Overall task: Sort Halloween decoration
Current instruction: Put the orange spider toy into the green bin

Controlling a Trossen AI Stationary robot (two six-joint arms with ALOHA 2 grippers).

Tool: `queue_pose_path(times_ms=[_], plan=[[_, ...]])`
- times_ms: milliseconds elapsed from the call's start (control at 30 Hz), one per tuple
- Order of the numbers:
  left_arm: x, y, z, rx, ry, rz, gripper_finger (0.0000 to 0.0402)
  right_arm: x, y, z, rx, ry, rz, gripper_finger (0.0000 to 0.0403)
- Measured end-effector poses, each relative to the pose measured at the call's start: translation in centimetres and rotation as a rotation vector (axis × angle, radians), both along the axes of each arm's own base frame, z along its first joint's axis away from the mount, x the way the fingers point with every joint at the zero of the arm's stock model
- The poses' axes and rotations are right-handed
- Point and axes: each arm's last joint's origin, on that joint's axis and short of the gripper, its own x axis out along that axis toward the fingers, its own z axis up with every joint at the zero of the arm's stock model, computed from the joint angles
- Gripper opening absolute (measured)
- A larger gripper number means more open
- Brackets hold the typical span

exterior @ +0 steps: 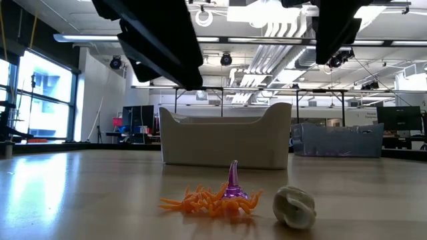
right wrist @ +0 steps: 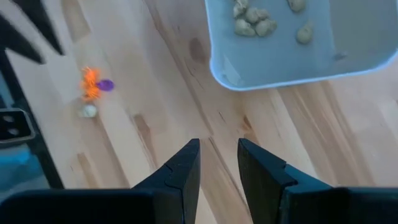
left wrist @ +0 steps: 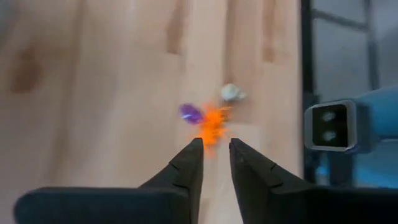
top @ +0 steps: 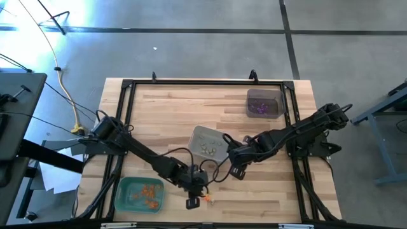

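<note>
Three loose Halloween decoration pieces lie together on the wooden table near its front edge: a spiky orange one (exterior: 207,199), a purple cone (exterior: 233,183) standing beside it, and a pale round one (exterior: 294,205). My left gripper (left wrist: 216,149) hangs above them, open and slanting down at the orange piece (left wrist: 213,124). It touches nothing. My right gripper (right wrist: 218,152) waits open over bare wood just in front of the grey tray (right wrist: 298,62), which holds several pale pieces.
A green tray (top: 141,194) with orange pieces sits at the front left. A dark tray (top: 265,103) with purple pieces sits at the far right. The grey tray (top: 208,141) is in the middle. A black frame (top: 127,86) borders the table.
</note>
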Motion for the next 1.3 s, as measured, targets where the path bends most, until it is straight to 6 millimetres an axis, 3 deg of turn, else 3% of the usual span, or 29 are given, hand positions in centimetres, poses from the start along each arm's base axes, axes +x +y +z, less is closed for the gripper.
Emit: queue_pose_path(times_ms=[567,933,1300], plan=[[0.1,-0.5,-0.2,-0.051,0.006,0.002,0.0186,-1.5,-0.4,-0.5,-0.018,0.172,0.033,0.0100],[0.0,-0.4,-0.5,0.007,-0.007,-0.080,0.0189,-1.4,-0.3,-0.5,0.011,0.170,0.029,0.0100],[-0.9,-0.3,-3.3,-0.091,-0.036,-0.048,0.0188,-1.3,-0.3,-0.5,0.029,0.167,0.014,0.0100]])
